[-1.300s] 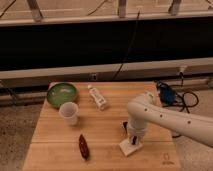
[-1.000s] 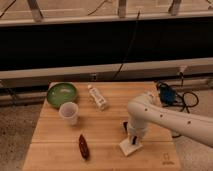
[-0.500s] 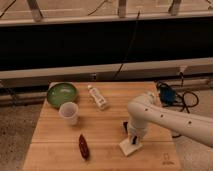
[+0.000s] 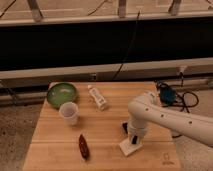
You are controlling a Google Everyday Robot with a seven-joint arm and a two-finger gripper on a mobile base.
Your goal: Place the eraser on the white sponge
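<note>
The white sponge (image 4: 127, 147) lies on the wooden table (image 4: 55, 150) near the front edge, right of the middle. My gripper (image 4: 134, 141) points straight down onto the sponge, at the end of the white arm (image 4: 165, 117) that comes in from the right. A small dark thing (image 4: 125, 127) shows just left of the wrist, above the sponge; I cannot tell whether it is the eraser or part of the gripper. No other eraser is in view.
A green bowl (image 4: 62, 93) stands at the back left with a white cup (image 4: 68, 113) in front of it. A white bottle (image 4: 97, 97) lies at the back middle. A dark red oblong thing (image 4: 83, 146) lies at the front left. Blue gear with cables (image 4: 169, 95) sits at the back right edge.
</note>
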